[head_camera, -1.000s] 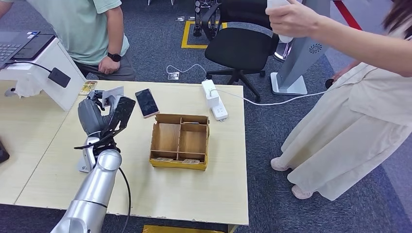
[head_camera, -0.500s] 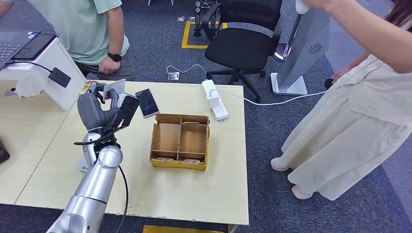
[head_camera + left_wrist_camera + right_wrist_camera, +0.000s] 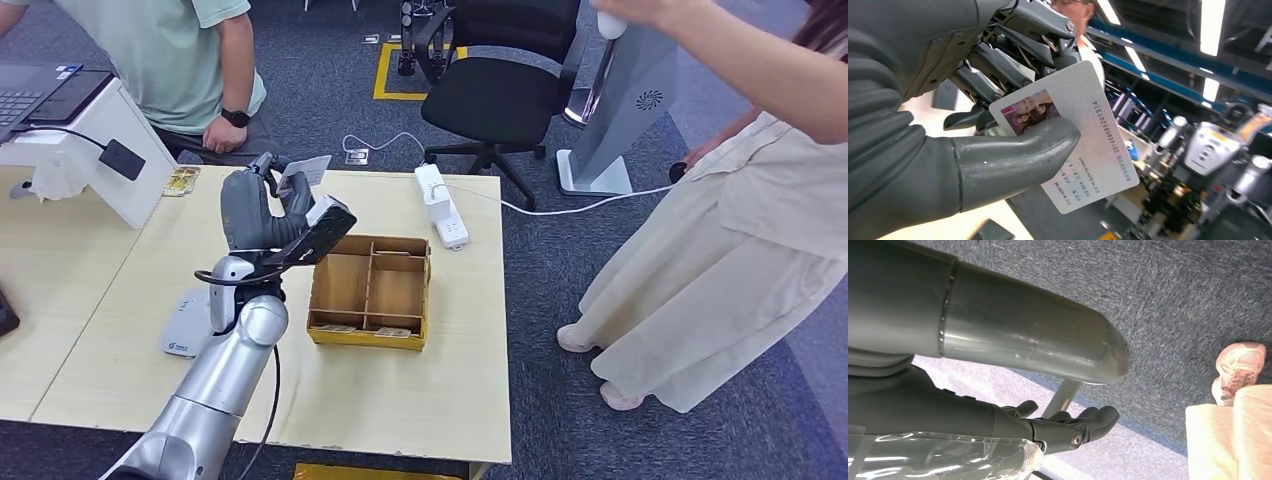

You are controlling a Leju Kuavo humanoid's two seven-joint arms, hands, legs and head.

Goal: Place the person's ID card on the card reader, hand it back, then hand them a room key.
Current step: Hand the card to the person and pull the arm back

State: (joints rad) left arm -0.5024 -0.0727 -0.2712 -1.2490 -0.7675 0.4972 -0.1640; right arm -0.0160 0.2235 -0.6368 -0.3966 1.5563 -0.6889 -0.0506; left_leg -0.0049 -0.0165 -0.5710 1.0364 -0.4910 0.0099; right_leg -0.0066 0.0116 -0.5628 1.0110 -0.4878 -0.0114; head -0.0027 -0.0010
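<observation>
Silver arm (image 3: pixel 215 390), black cable (image 3: pixel 268 400), grey ribbed robot hand (image 3: pixel 262 205)

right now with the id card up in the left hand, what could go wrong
The left hand holds the ID card by one long edge, between thumb and fingers, so it may slip or twist. It is raised above the wooden organizer box; a dropped card could land in a compartment.

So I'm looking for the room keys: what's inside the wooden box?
The wooden box has several compartments. The two big ones look bare. Small flat items lie in the narrow front slots; its front wall hides most of them, so I cannot tell what they are.
</observation>
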